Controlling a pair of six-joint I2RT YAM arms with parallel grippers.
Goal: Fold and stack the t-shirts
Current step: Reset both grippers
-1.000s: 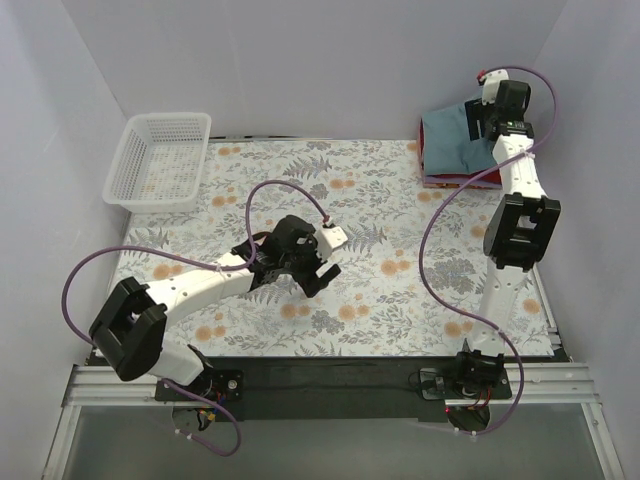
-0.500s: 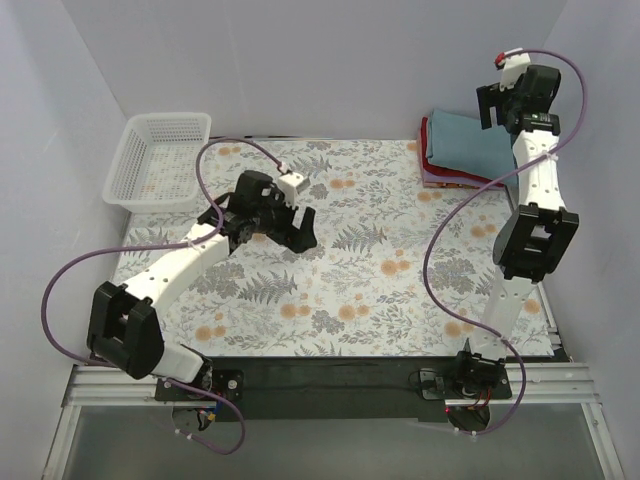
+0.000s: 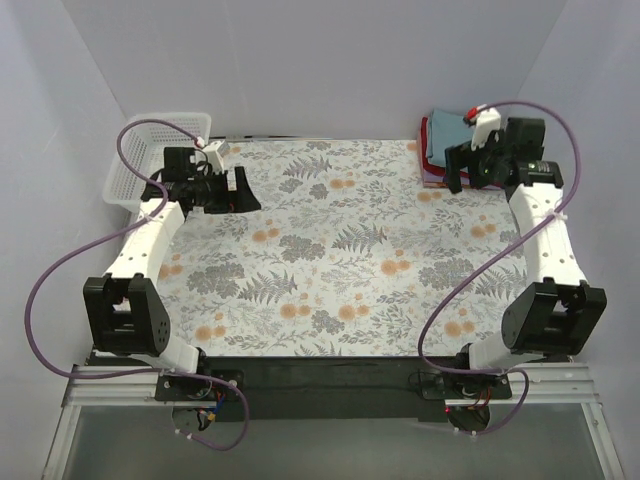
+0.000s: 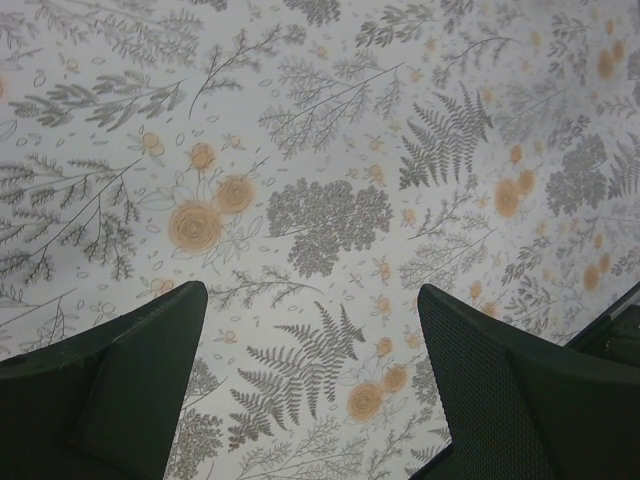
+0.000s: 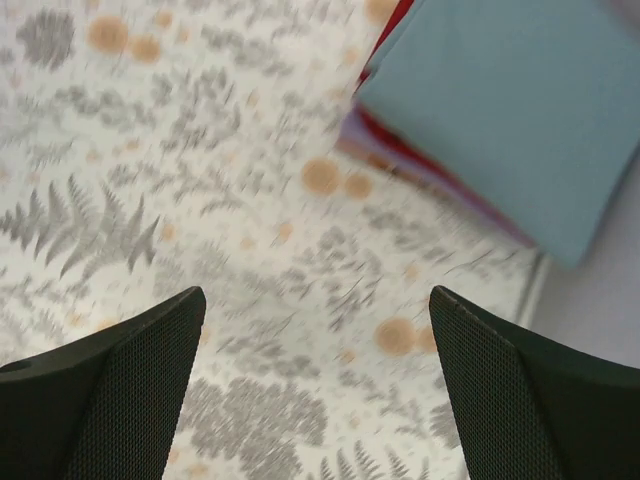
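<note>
The folded t-shirts lie stacked at the table's far right corner: a slate-blue shirt point(image 3: 448, 133) on top, a red one point(image 3: 425, 135) under it and a lavender-pink one point(image 3: 432, 177) at the bottom. The right wrist view shows the blue shirt point(image 5: 505, 105) over the red edge point(image 5: 385, 140) and the lavender edge point(image 5: 440, 190). My right gripper point(image 3: 455, 168) is open and empty, raised just in front of the stack. My left gripper point(image 3: 243, 190) is open and empty above the cloth at the far left. In the left wrist view only floral tablecloth lies between my fingers point(image 4: 120, 375).
A white mesh basket point(image 3: 150, 165) stands at the far left corner, right behind my left arm. The floral tablecloth point(image 3: 330, 260) covers the table. White walls close in the left, back and right sides.
My left arm swung from the table's middle back to the far left by the basket. My right gripper came off the stack and rose in front of it.
</note>
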